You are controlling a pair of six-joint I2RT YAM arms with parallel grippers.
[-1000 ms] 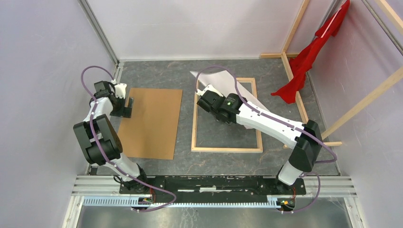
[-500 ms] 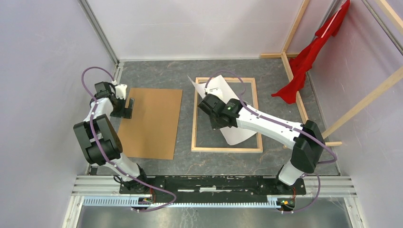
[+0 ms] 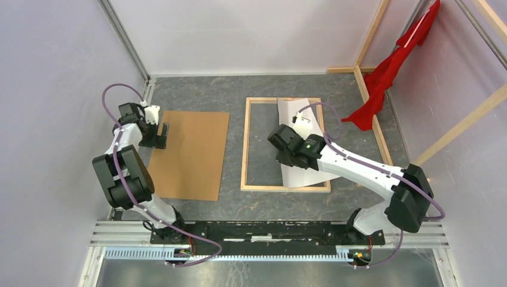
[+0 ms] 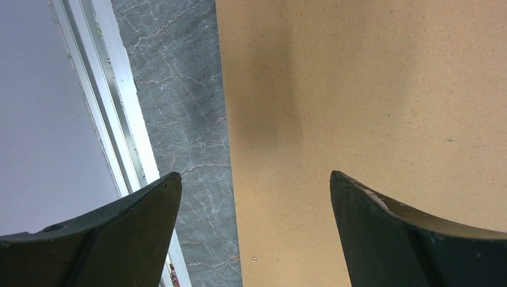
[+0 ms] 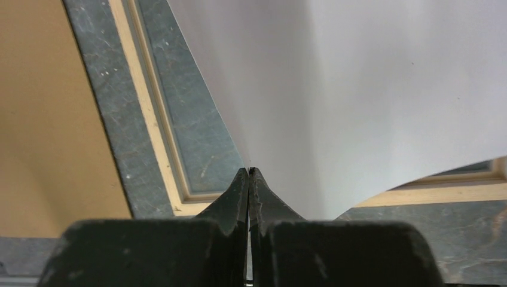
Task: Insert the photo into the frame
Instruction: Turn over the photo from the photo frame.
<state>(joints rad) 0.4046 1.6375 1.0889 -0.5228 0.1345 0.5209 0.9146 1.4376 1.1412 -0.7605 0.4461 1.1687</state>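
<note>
grey marbled table [image 3: 233, 95], lilac walls [image 3: 251, 36]; right gripper [image 5: 249, 170] tight on photo [image 5: 370, 89], left gripper [image 4: 254, 174] agape

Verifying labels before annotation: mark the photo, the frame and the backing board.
photo [image 3: 287, 109], top view, white back near far-left corner.
frame [image 3: 244, 143], top view, left wooden rail.
backing board [image 3: 191, 152], top view, middle of brown face.

Robot lab cell: plain lilac walls [image 3: 54, 89], aluminium mounting rail [image 3: 116, 232], marbled grey tabletop [image 3: 203, 95].
</note>
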